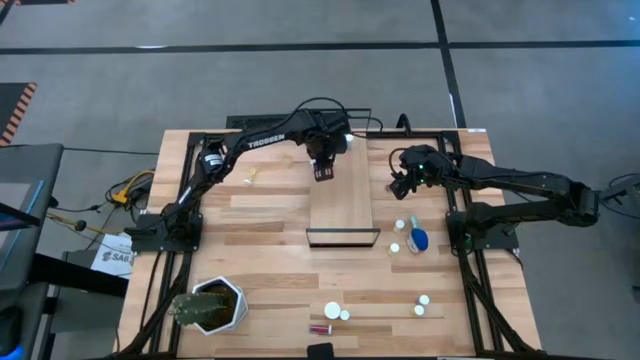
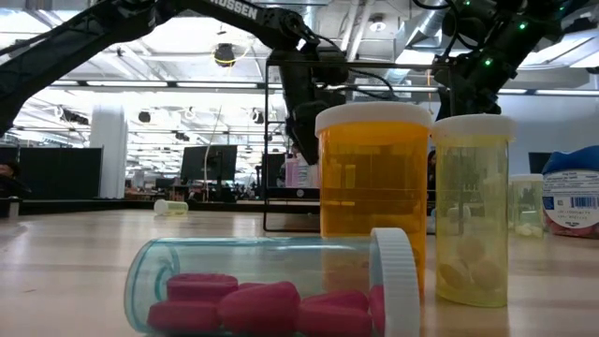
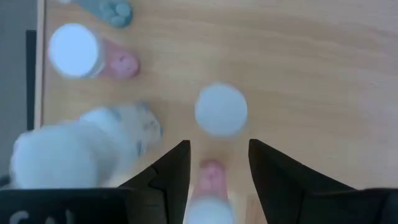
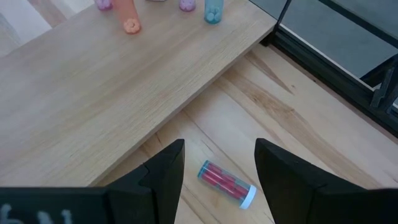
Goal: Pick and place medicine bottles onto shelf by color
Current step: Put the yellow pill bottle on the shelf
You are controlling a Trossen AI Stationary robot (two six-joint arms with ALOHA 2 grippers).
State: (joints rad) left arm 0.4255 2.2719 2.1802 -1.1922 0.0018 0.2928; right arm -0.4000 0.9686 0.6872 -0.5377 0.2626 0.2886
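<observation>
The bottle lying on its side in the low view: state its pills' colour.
Pink-red pills in the lying bottle, clearest in the low view.

White lettering "TROSSEN" is showing along the left arm's upper link [image 1: 262, 141] in the high view, and the tail of the same word, "SSEN", is showing on that link [image 2: 229, 9] in the low view. A white sheet [image 1: 113, 259] lying beside the worktop is carrying dark letters that seem to begin "SA", the rest being cut off. The blue bottle [image 2: 573, 192] at the low view's right edge is bearing a white label with a barcode, its print being too small to read.
</observation>
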